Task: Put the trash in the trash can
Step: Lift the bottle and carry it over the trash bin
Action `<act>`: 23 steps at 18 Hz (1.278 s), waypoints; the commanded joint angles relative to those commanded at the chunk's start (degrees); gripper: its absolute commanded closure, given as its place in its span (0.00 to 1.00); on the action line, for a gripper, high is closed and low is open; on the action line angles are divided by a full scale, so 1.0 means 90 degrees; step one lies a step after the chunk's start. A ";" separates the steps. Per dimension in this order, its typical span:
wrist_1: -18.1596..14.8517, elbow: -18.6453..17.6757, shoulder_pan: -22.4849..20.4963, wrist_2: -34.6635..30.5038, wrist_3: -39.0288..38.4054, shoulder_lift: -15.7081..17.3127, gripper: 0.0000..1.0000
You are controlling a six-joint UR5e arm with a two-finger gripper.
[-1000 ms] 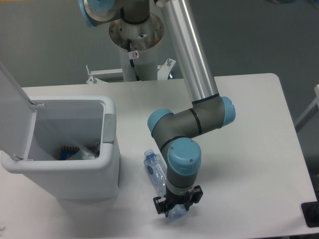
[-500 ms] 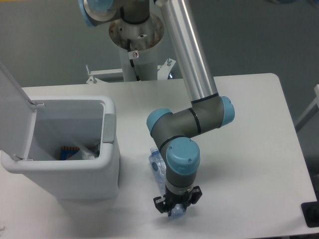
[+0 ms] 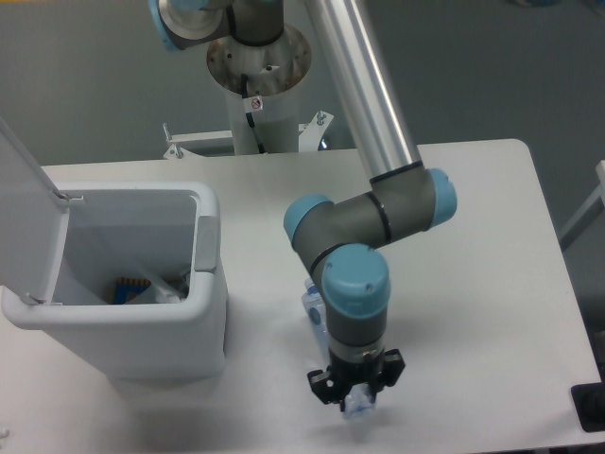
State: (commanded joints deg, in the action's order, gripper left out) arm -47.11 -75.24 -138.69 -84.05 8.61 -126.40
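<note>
A: Item one, the bin (image 3: 123, 326)?
B: White, boxy, rounded corners. Stands on the left part of the counter (image 3: 492, 284). Lid (image 3: 21, 203) swung up and back on its left side, mouth open. Inside, low down: a small blue and orange thing and some pale clutter, too small to name.

A: Item two, the bottle (image 3: 316, 314)?
B: Clear, bluish plastic. Right of the bin, near it but not touching. Only two parts show: a stretch beside the arm's lower joint, and an end poking out under the hand. The rest is hidden behind the arm. It runs from upper left to lower right, away from the bin. Whether it rests on the counter or is lifted off it, I cannot tell. Cap not identifiable.

A: Item three, the hand (image 3: 356, 397)?
B: Black, two fingers, pointing down, right of the bin near the counter's front edge. Fingers closed on the bottle's lower end, bluish plastic showing between and below them.

A: Item four, the arm (image 3: 364, 104)?
B: Silver tube, grey joints with blue caps. Comes down from a mount behind the counter, right of the bin, and bends over the bottle.
</note>
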 joint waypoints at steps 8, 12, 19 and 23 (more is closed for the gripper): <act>0.0088 0.0713 -0.0313 0.1681 -0.0117 0.0576 0.54; 0.0185 0.0791 -0.0401 0.2189 -0.0185 0.1025 0.54; 0.0742 0.1104 -0.0411 0.2971 -0.0205 0.1426 0.60; 0.0889 0.1104 -0.0148 0.2981 -0.0205 0.1758 0.60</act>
State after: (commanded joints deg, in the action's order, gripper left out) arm -39.11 -65.30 -140.02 -57.22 6.77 -110.57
